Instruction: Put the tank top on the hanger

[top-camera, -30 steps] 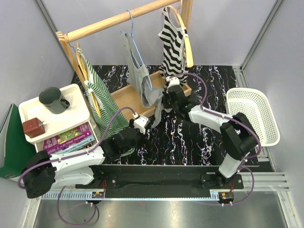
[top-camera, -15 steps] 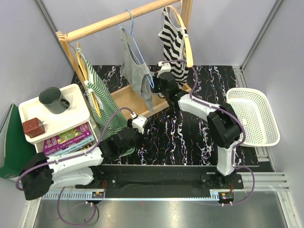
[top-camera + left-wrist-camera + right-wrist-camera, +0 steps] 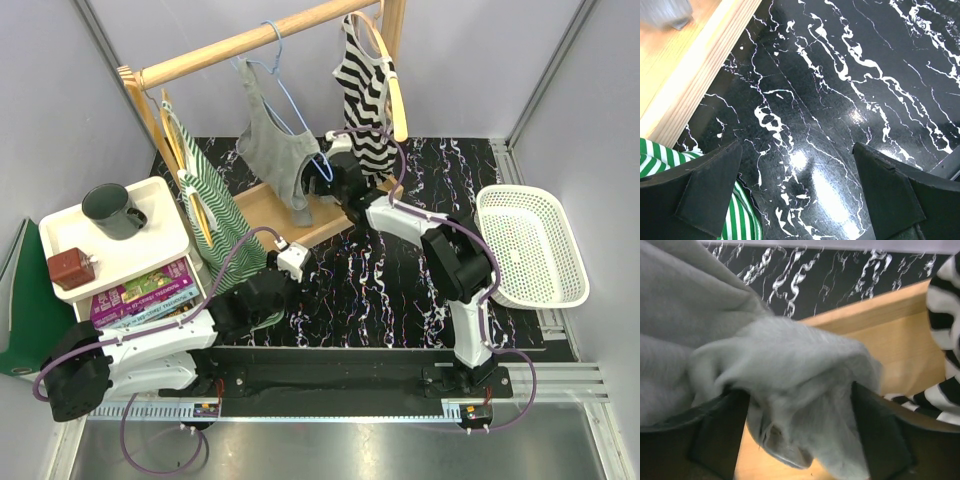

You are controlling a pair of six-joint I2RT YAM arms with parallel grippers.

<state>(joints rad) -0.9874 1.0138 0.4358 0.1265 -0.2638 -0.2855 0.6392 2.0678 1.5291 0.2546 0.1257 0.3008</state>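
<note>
The grey tank top (image 3: 268, 150) hangs from the wooden rail (image 3: 250, 40) on the thin light-blue hanger (image 3: 291, 106); one strap sits over the wire, and the body bunches to the lower right. My right gripper (image 3: 325, 170) is at the top's other shoulder strap. In the right wrist view its jaws stand wide apart, open (image 3: 800, 435), with a loose fold of the tank top (image 3: 790, 355) drooping between the fingers. My left gripper (image 3: 287, 262) hovers low over the black marble table (image 3: 840, 100), open (image 3: 797, 195) and holding nothing.
A black-and-white striped top (image 3: 365, 90) hangs on a wooden hanger just right of the grey one. A green-and-white striped top (image 3: 205, 190) hangs at the left. The rack's wooden base (image 3: 265, 205) lies below. A white basket (image 3: 530, 245) sits right; a drawer unit with a mug (image 3: 110, 210) stands left.
My right arm rose up and back toward the rail with the grey top's other shoulder strap, then its jaws opened. The top shifted left on the hanger. The left arm stayed put.
</note>
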